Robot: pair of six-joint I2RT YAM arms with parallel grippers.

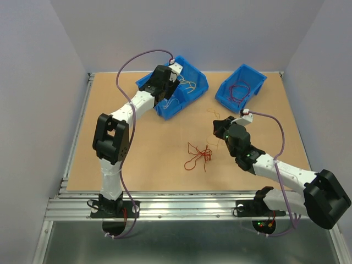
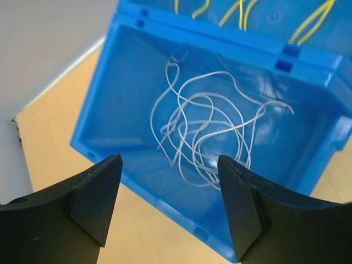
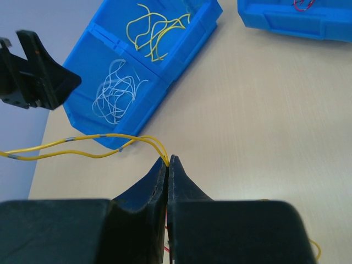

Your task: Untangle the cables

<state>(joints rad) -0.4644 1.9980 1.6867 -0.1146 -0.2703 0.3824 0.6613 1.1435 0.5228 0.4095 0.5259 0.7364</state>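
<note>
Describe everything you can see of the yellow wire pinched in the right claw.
The yellow wire is thin and flexible, with short grey bands at several spots. Two strands leave the shut right claw side by side, curve gently leftwards and run out of the wrist view. There they cross a corner of the blue bin; contact cannot be told.

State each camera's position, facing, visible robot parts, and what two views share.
Top external: above and behind the table, looking down; left arm and right arm show.
Left wrist: over the blue bin, facing white cables; open left gripper.
Right wrist: facing that bin; right gripper shut on a yellow cable.
Wrist views share the white cables.
</note>
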